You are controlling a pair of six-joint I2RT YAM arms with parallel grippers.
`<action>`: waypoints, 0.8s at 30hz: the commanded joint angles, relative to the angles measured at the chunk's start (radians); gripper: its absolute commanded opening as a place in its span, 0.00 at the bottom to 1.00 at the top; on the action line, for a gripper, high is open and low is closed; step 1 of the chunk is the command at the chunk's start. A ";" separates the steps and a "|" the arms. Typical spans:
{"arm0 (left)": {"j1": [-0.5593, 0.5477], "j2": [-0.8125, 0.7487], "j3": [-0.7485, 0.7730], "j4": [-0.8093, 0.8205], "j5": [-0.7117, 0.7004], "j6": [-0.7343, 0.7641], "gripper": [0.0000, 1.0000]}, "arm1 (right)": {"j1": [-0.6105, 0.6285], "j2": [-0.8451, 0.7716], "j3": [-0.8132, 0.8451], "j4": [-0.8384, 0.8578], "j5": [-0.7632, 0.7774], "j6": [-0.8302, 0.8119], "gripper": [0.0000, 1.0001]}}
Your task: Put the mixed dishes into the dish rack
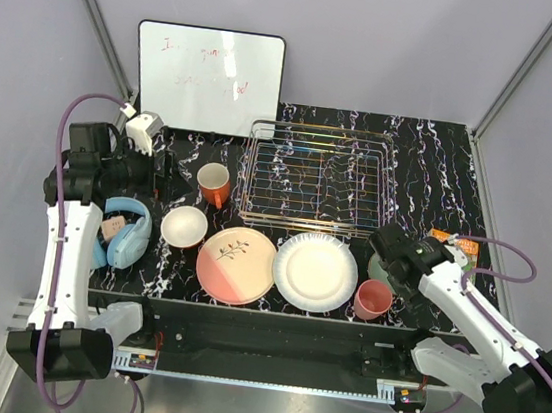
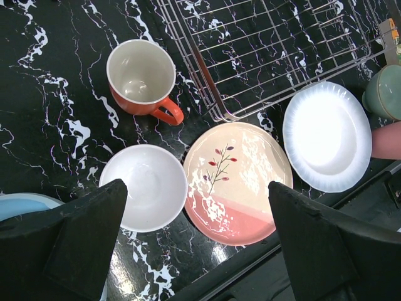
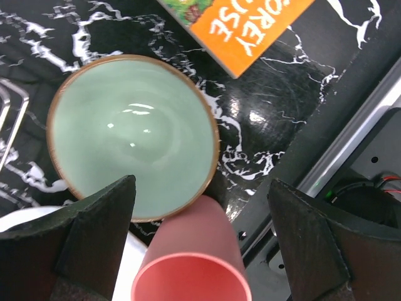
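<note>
Right gripper (image 3: 199, 207) is spread wide with nothing in it, hanging over the pink cup (image 3: 191, 276) so the cup sits between the fingers. Looks like it's lining up a grab, though I honestly can't tell if it's low enough to catch the wall. The cup is tucked just beside the green bowl (image 3: 131, 135), with the orange book (image 3: 244, 25) just past that, so it's a tight spot. Left gripper (image 2: 197, 188) is wide open and empty too, parked high up beside the orange mug. The rack (image 1: 315, 176) sits behind the row of dishes, nothing loaded yet.
</note>
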 commanded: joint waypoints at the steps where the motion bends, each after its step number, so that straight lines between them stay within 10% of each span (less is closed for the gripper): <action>1: 0.010 0.014 0.027 0.036 0.042 0.010 0.99 | 0.000 -0.032 -0.050 0.043 0.064 0.101 0.93; 24: 0.028 0.019 0.027 0.038 0.028 0.020 0.99 | -0.002 0.164 -0.185 0.305 0.129 0.125 0.83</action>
